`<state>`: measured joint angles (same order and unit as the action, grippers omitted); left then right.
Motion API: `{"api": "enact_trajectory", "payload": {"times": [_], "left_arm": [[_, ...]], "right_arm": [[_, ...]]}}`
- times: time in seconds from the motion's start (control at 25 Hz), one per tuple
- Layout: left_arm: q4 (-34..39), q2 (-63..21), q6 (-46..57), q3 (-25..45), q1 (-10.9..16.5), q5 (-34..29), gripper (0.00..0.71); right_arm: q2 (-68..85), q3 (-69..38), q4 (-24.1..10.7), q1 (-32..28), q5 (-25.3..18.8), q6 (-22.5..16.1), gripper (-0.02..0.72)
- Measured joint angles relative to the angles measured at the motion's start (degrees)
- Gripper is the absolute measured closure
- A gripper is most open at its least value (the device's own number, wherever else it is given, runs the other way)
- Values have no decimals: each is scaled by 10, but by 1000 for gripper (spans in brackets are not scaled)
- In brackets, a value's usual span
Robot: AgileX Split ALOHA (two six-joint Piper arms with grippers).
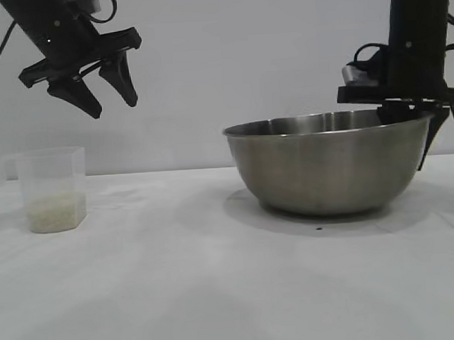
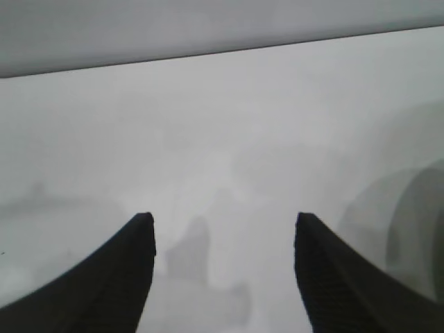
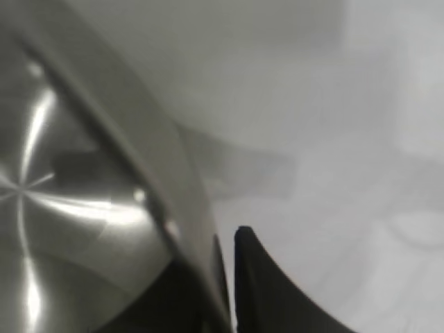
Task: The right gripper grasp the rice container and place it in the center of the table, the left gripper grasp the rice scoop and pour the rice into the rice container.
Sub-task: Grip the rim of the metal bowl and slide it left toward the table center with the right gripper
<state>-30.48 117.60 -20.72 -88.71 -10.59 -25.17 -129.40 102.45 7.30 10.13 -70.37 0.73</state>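
At the far right edge of the large round stainless-steel bowl (image 1: 329, 164), our right hand (image 1: 427, 140), a black two-fingered claw pointing straight down, straddles the thin rolled rim: one finger hangs outside the wall, the other drops inside, and in the right wrist view the two fingers (image 3: 277, 291) stand narrow with only the steel wall between them, so we judge it pinched on the rim or very nearly so. We expect the bowl to be stiff, smooth and slippery, light enough for a rim pinch yet wide enough to tilt or swing from one edge, so a firm hold at the rim and a low carry seem wise. It sits on the plain white desk (image 1: 218, 292) at the right side, not yet at the centre, and nothing shows inside it. Well apart, our left hand (image 1: 104, 85), the matching black claw, hovers moderately open and empty, above and slightly right of the small translucent plastic measuring cup (image 1: 51, 188). That cup stands upright at the left, a shallow layer of off-white rice (image 1: 55, 212) in its bottom; it looks light and easily tipped, and we would take it by its side handle.
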Motion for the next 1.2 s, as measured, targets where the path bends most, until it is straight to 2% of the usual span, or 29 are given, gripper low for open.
{"api": "enact_trajectory", "payload": {"times": [0.04, 0.08, 0.12, 0.4, 0.88, 1.16, 1.2], "left_arm": [[0, 0, 0, 0, 0, 0, 333], [0, 0, 0, 0, 0, 0, 333], [0, 0, 0, 0, 0, 0, 333], [0, 0, 0, 0, 0, 0, 333], [0, 0, 0, 0, 0, 0, 333], [0, 0, 0, 0, 0, 0, 333], [0, 0, 0, 0, 0, 0, 333]], "right_arm": [[0, 0, 5, -1, 0, 3, 665], [0, 0, 10, -1, 0, 6, 652], [0, 0, 16, -1, 0, 13, 703], [-7, -1, 95, 1, 4, 63, 703], [-7, -1, 102, 75, 7, 72, 703], [-7, -1, 108, 85, 7, 74, 703], [-7, -1, 108, 85, 7, 74, 652]]}}
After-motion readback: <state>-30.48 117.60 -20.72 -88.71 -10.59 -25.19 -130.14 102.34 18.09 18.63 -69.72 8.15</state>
